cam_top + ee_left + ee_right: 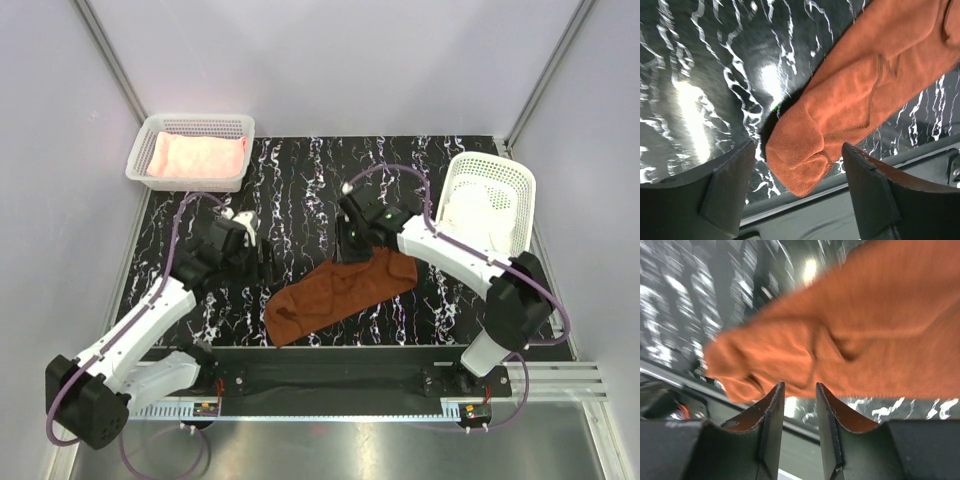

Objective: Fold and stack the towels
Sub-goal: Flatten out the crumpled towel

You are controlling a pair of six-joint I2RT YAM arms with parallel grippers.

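Lying bunched in a long diagonal strip near the front edge of the desk (pixel 300 180), the rust-brown towel (pixel 340 290) is not yet folded. Left gripper (pixel 797 147) stands wide apart close to its near end. Right gripper (pixel 797 386), narrowly apart over the middle of the back edge, clamps nothing. Risk: a pinch on rumpled layers may catch one ply only and drag the strip askew. Pink towel (pixel 198 155) and white towel (pixel 478 205) sit in separate baskets (pixel 190 125).

Right wrist view: the rust-brown towel (pixel 855 325) and the table (pixel 685 305) are smeared by motion blur, and the folds are unreadable. Left wrist view: the towel is cut off by the frame from 1 to 3 o'clock. Top view: the right hand (pixel 352 243) covers the towel's far edge, its fingertips hidden. At 3 o'clock, the white towel (pixel 475 205) barely separates from its white basket (pixel 522 190).
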